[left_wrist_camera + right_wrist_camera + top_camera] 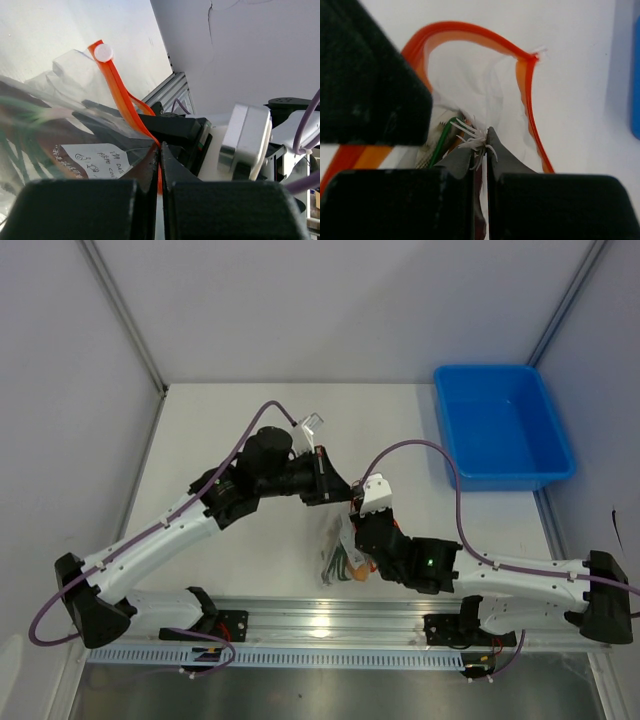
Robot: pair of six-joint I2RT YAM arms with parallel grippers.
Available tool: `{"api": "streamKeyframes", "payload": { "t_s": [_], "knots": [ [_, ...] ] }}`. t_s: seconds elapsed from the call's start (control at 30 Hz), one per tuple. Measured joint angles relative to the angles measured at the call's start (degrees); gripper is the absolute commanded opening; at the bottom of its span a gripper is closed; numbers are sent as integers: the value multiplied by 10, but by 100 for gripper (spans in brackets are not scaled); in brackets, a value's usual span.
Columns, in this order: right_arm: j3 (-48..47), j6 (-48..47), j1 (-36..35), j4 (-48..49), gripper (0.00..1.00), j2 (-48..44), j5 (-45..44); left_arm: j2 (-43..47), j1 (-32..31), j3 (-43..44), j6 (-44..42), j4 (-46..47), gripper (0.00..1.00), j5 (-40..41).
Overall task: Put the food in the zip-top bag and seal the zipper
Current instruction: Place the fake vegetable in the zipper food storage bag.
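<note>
Left gripper (160,151) clamped on zipper (118,91); right gripper (480,146) pinching zip-top bag (470,80), green leaf strips (443,136) inside, by counter's (230,420) near edge

Top view: bright, even overhead light; faint soft shadows under the arms on the table (200,420).
Glare: strong sheen along the metal rail (330,623).
Left wrist: daylight-bright; zip-top bag (70,70) glints; left gripper (160,160) dark and blurred.
Right wrist: background blown out white; right gripper (481,145) black, out of focus; zipper (465,29) soft-edged.
</note>
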State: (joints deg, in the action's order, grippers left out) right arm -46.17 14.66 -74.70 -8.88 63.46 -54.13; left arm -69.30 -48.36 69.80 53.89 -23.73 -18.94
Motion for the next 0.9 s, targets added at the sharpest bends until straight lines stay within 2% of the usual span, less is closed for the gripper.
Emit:
{"api": "streamKeyframes", "payload": {
  "t_s": [0.03, 0.07, 0.13, 0.33, 0.43, 0.6, 0.73, 0.9],
  "knots": [
    [0, 3, 5, 1, 7, 2, 8, 0, 0, -1, 1, 0, 0, -2],
    [0, 8, 12, 1, 21, 3, 18, 0, 0, -2, 1, 0, 1, -3],
    [0, 20, 21, -7, 37, 3, 33, 0, 3, -9, 2, 4, 1, -3],
    [-16, 60, 56, -71, 63, -6, 97, 0, 10, -39, 2, 25, 1, -2],
    [-44, 73, 77, -107, 73, -24, 131, 0, 10, -46, 1, 35, 1, -2],
    [-118, 78, 81, -169, 75, -52, 170, 0, 13, -46, 0, 51, 1, 3],
    [-187, 78, 86, -226, 82, -59, 200, -1, 16, -46, -9, 63, 1, 7],
    [-249, 79, 139, -240, 83, -57, 228, -7, 12, -46, -29, 49, 1, -16]
  ]
}}
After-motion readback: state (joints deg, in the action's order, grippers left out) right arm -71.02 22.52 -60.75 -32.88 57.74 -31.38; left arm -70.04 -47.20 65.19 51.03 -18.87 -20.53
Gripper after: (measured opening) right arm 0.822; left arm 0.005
